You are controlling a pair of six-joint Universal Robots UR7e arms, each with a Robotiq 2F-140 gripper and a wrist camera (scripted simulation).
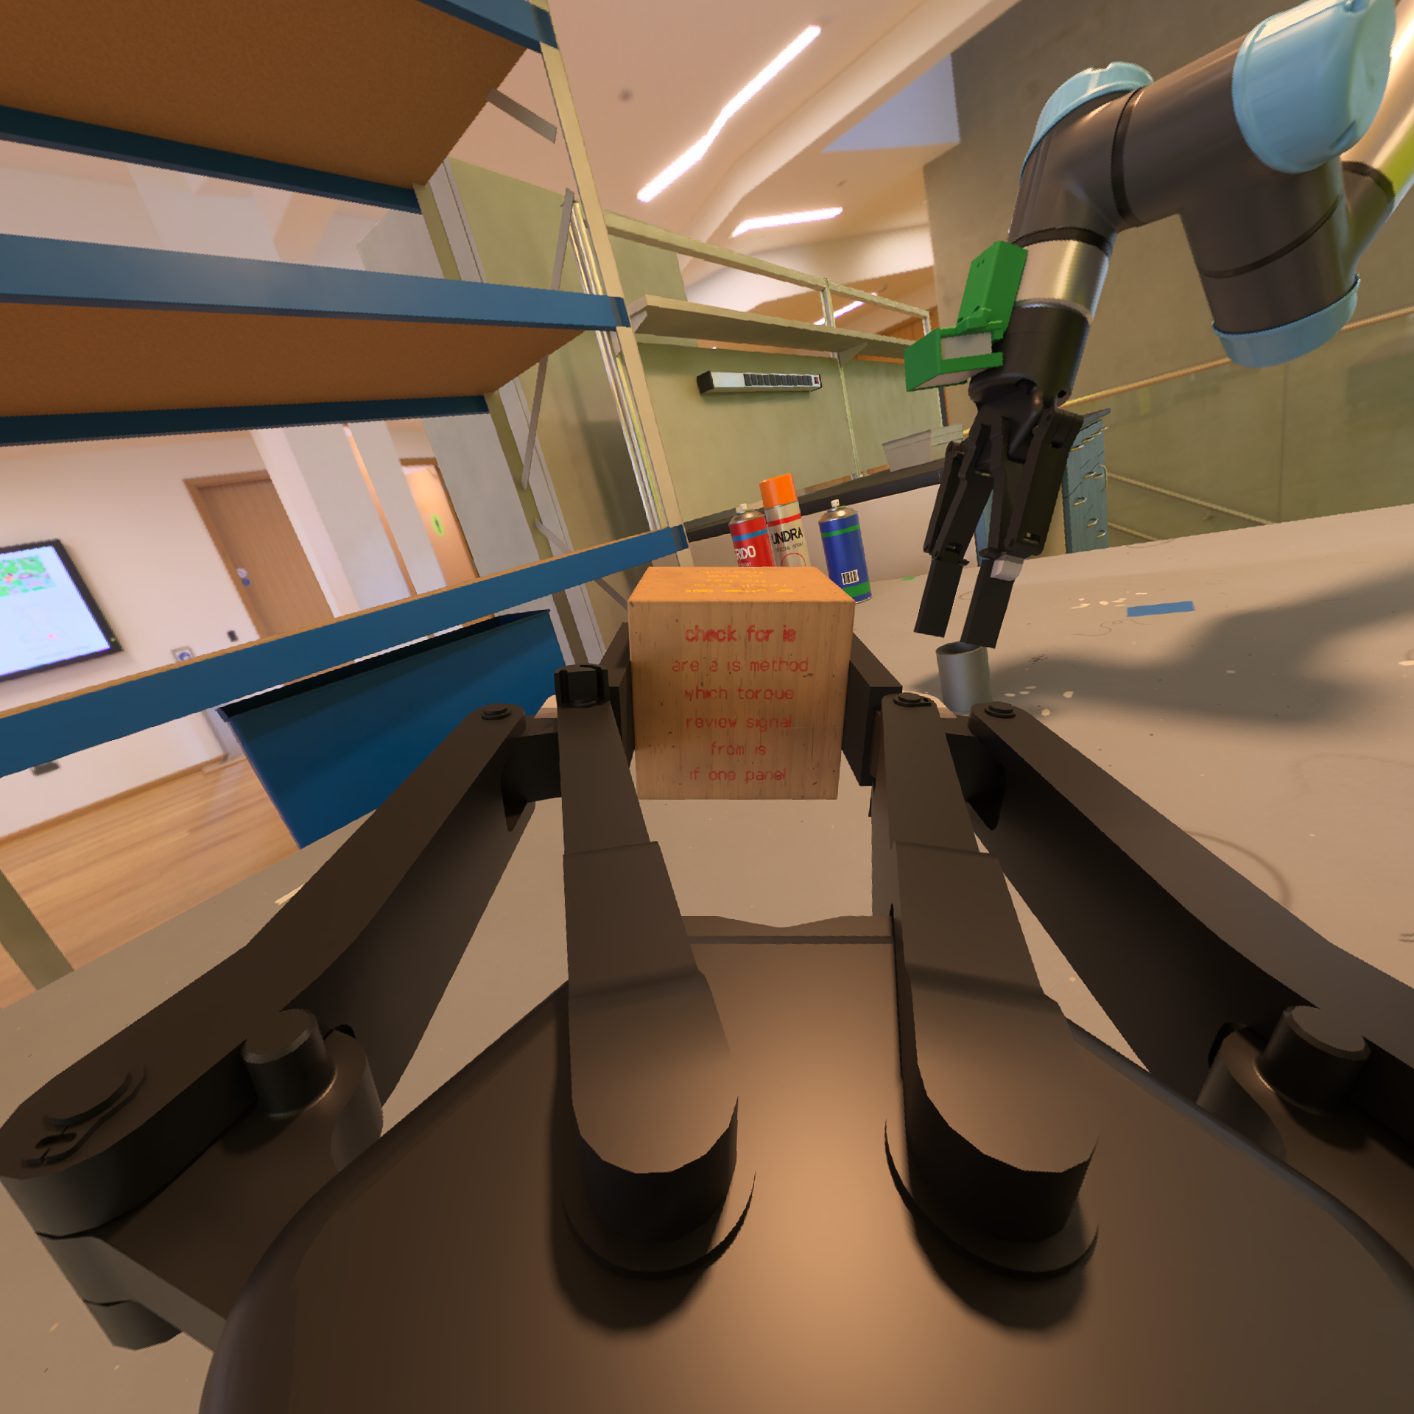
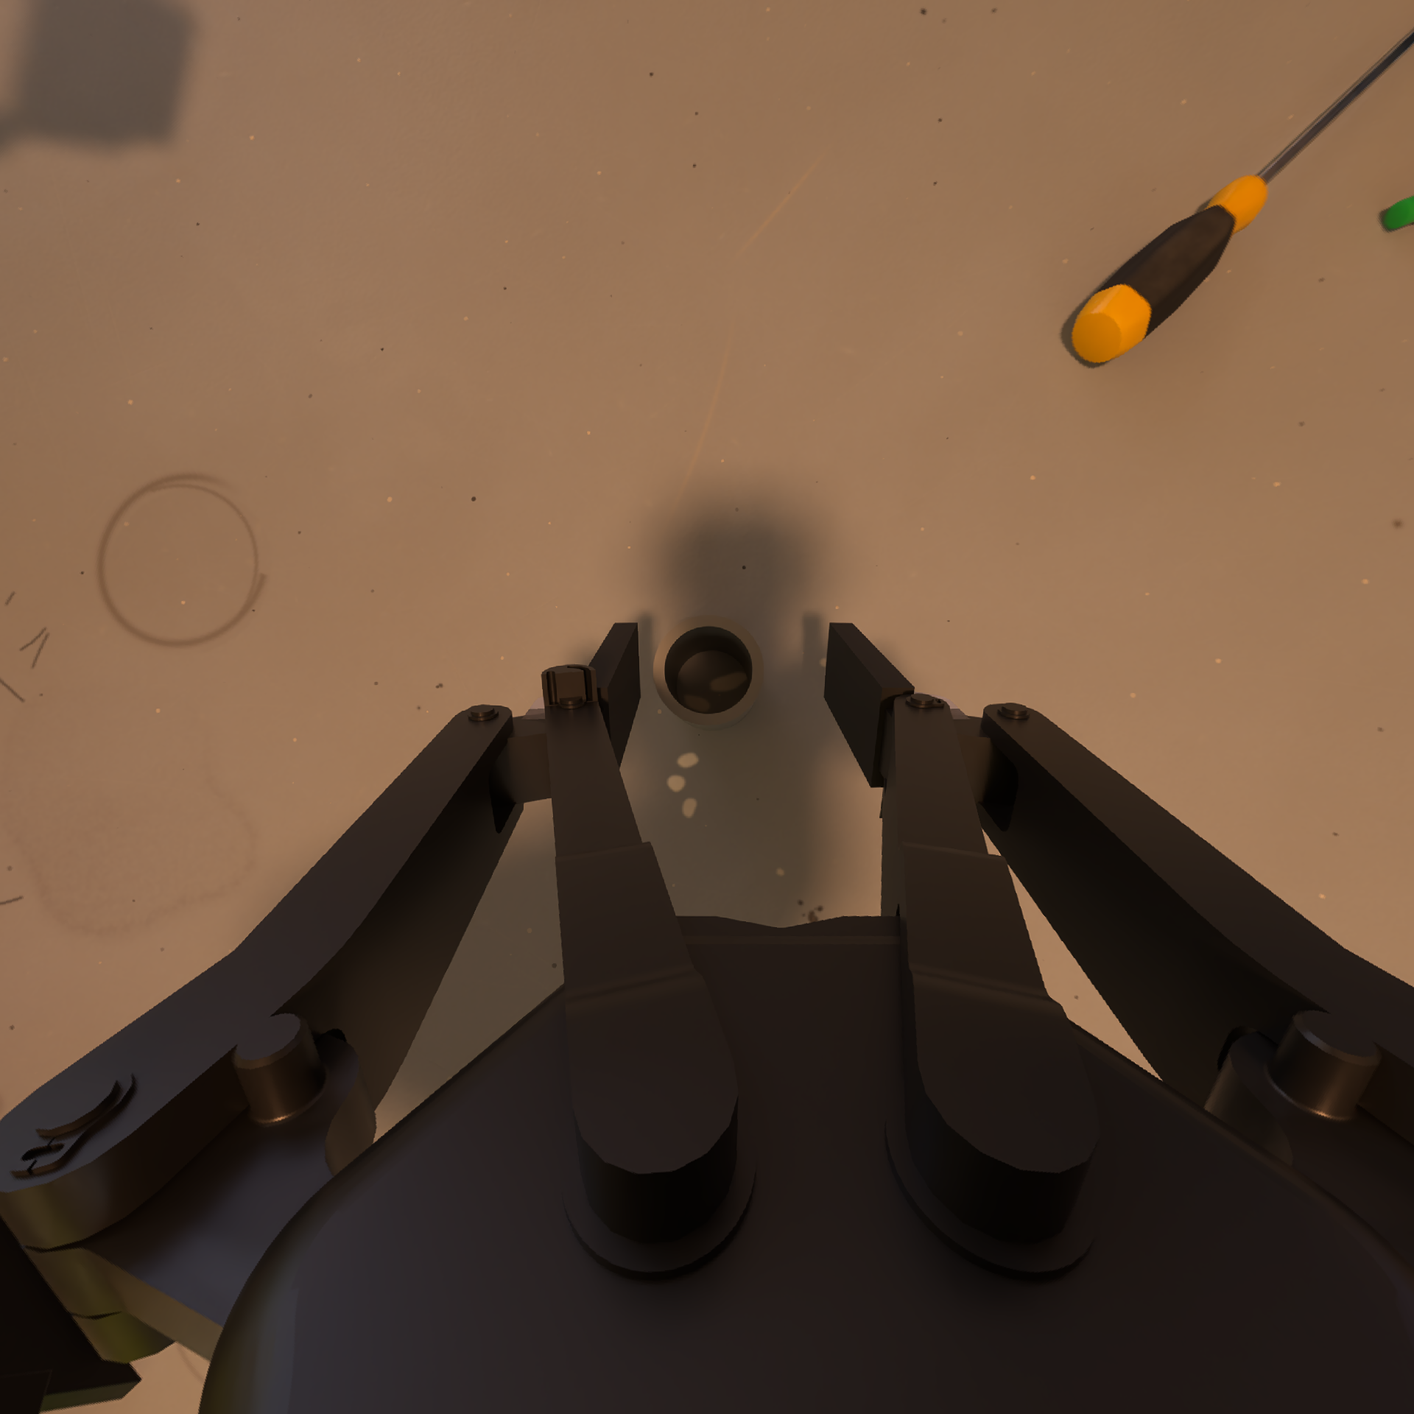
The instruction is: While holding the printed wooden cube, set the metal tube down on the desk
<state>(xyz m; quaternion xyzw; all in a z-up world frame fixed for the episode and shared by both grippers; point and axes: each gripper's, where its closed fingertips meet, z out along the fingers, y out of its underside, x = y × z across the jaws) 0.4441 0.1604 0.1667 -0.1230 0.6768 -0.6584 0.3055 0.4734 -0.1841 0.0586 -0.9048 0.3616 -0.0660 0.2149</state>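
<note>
My left gripper (image 1: 741, 689) is shut on the printed wooden cube (image 1: 741, 685), a light wood block with red print on its faces, held above the desk. The metal tube (image 1: 962, 675) is a short grey cylinder that stands upright on the desk (image 1: 1224, 765). In the right wrist view I look down into the tube's open end (image 2: 708, 671). My right gripper (image 2: 733, 673) is open, pointing down just above the tube, with its fingers apart from the tube. It also shows in the left wrist view (image 1: 960, 612).
Blue-framed wooden shelves (image 1: 306, 306) stand to the left. Three spray cans (image 1: 796, 535) stand at the desk's far edge. A strip of blue tape (image 1: 1159, 609) lies on the desk. An orange-and-black screwdriver (image 2: 1163, 268) and a small green object (image 2: 1400, 213) lie at upper right.
</note>
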